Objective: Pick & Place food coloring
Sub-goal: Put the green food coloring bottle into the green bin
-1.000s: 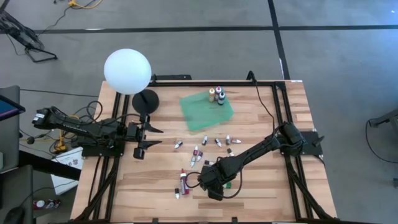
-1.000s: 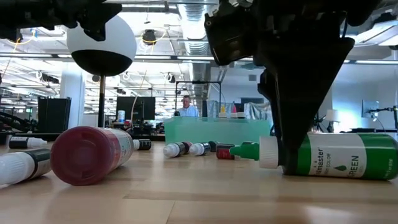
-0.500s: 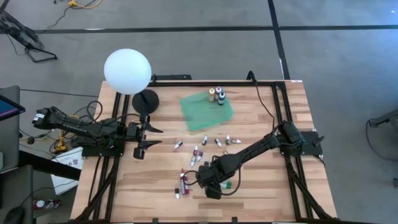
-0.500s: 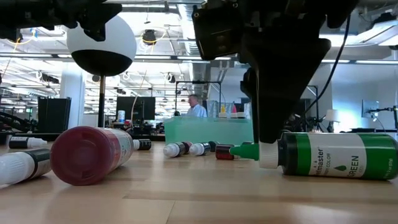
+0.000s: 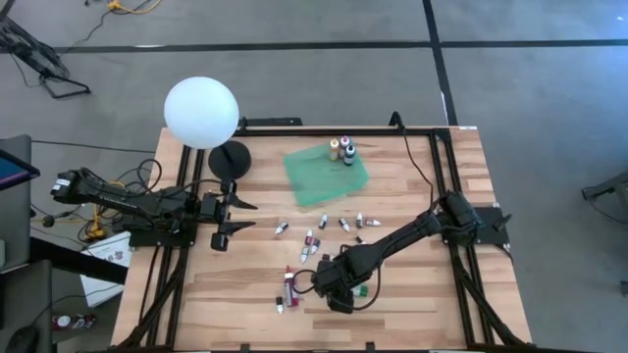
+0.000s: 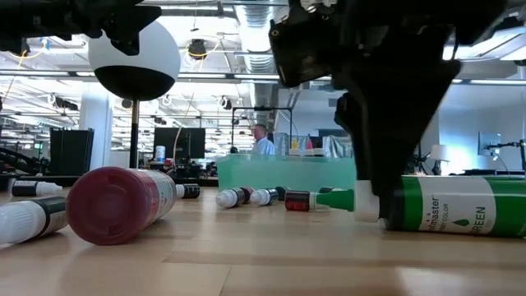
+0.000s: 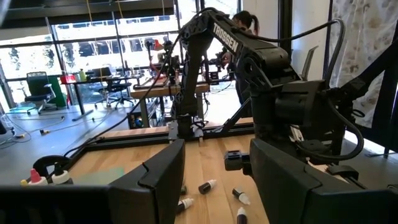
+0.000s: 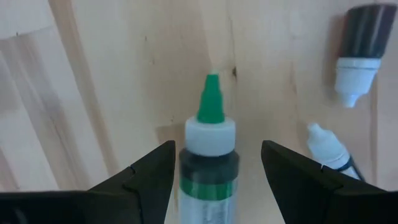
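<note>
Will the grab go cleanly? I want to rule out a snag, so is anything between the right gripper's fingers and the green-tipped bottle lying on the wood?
Nothing visible. The right gripper is open, a dark finger on each side of the green-tipped bottle. The white-tipped droppers lie apart, outside the fingers.

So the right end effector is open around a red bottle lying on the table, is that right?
Not red: the right wrist view shows a green-tipped bottle lying between the open fingers of the right end effector. The rest holds; it is lying on the table.
</note>
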